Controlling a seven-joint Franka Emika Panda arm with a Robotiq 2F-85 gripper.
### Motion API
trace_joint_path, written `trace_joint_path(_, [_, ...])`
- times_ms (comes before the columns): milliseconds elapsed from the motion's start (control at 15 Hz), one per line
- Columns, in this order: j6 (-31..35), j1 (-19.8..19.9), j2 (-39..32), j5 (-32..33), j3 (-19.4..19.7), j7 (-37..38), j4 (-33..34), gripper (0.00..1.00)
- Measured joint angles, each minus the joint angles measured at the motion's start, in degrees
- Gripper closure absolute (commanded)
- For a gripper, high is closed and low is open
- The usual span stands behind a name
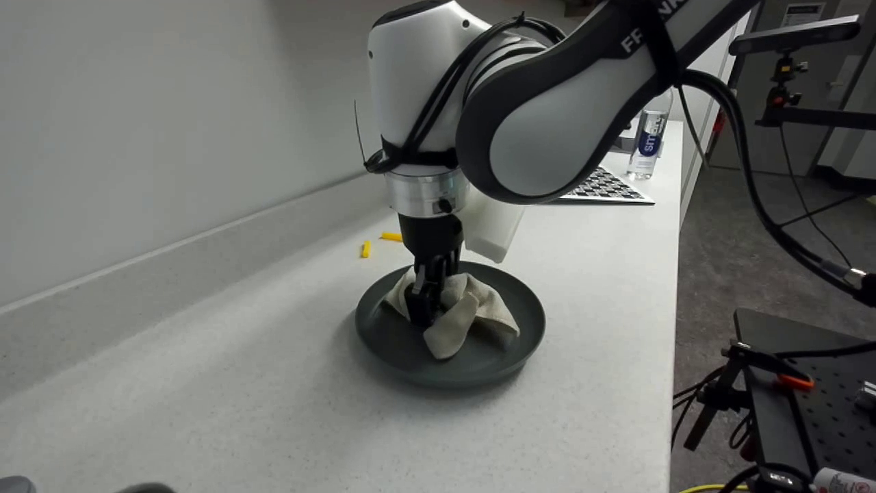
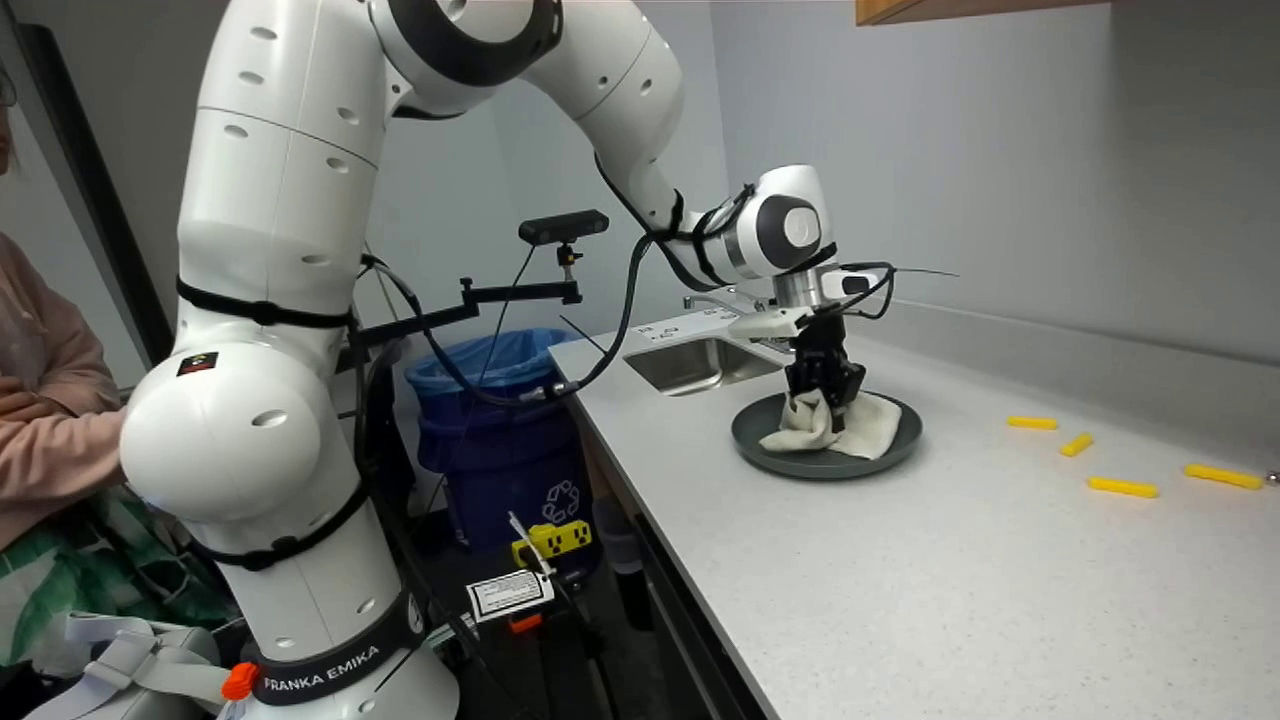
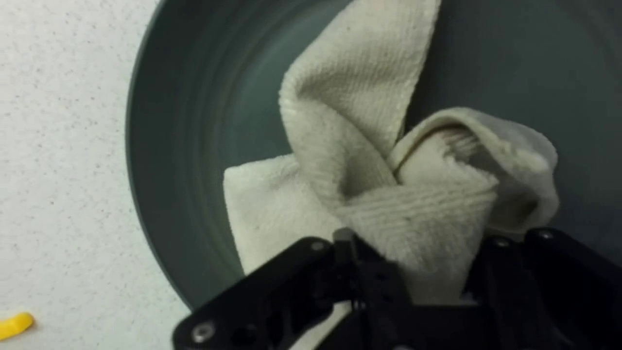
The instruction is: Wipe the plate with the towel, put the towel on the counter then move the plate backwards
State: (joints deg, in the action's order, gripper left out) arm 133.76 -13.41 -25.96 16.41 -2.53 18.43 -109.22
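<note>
A dark grey-green round plate (image 1: 438, 373) rests on the white speckled counter (image 1: 274, 411); it shows in an exterior view (image 2: 755, 425) and in the wrist view (image 3: 170, 121). A cream towel (image 1: 486, 305) lies crumpled inside the plate, also seen in an exterior view (image 2: 870, 430) and in the wrist view (image 3: 369, 73). My black gripper (image 1: 426, 308) points down into the plate, also in an exterior view (image 2: 835, 410). In the wrist view my gripper (image 3: 423, 243) has bunched towel filling the gap between its fingers and looks shut on it. The fingertips are partly hidden by cloth.
Several yellow sticks (image 2: 1122, 487) lie on the counter near the wall. A sink (image 2: 700, 365) is set into the counter beyond the plate. A checkered board (image 1: 609, 186) and a water bottle (image 1: 650, 137) stand farther along. The counter edge (image 1: 674, 308) runs beside the plate.
</note>
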Motion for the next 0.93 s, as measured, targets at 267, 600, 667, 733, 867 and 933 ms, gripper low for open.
trace_joint_path(267, [1.99, -1.12, 2.92, 0.87, -0.39, -0.04, 0.05, 0.97])
trace_joint_path(600, [5.49, -3.46, 7.6, 3.16, -2.35, -0.06, 1.01, 0.97])
trace_joint_path(667, [6.25, -3.9, 8.16, 3.42, -2.94, -0.08, 1.39, 0.97])
trace_joint_path(733, [7.02, -4.27, 8.56, 3.43, -3.64, -0.24, 1.76, 0.97])
trace_joint_path(867, [8.47, -4.8, 8.8, 3.4, -5.07, -0.66, 2.53, 0.97])
trace_joint_path(933, [9.18, -5.04, 8.79, 3.32, -5.73, -0.92, 2.81, 0.97])
